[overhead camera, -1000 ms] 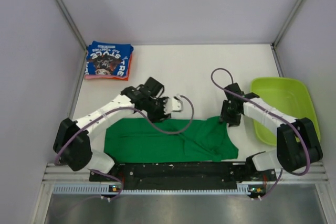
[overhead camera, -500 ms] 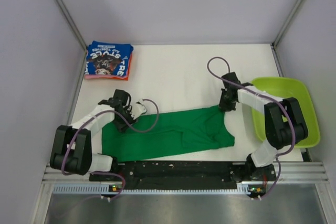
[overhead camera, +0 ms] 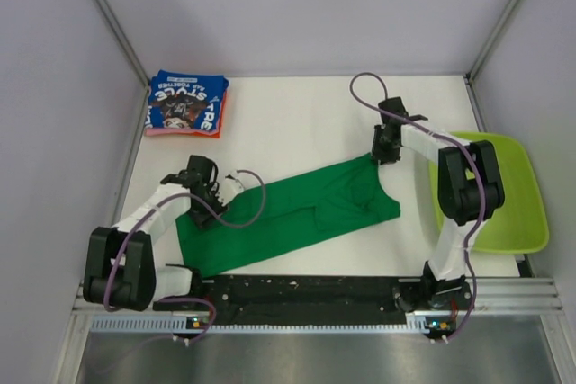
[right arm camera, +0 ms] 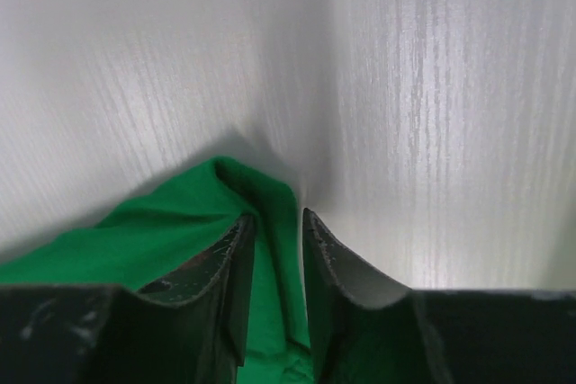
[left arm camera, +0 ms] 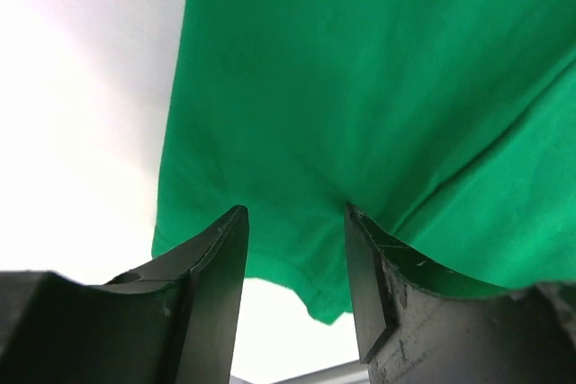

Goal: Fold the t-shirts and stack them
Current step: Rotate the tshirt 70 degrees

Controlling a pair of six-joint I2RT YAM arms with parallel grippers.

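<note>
Green t-shirt [overhead camera: 297, 213] laid out in a long slant across the white table [overhead camera: 297, 110], one end toward the near left edge, the other reaching up and right, pulled there into a small peak. That peak between the slightly open jaws of the right gripper [right arm camera: 274, 215], a fold of cloth filling the slim gap. At the opposite end, left gripper [left arm camera: 292, 211] poised at the shirt's left edge, jaws about half apart, flat green cloth showing in the gap. Well apart, in the far left corner, folded blue t-shirt [overhead camera: 184, 101] with white lettering, stacked squarely on the orange-pink t-shirt [overhead camera: 184, 134]. Lime-green tub [overhead camera: 508, 209] at the table's right edge, beside the right arm.
</note>
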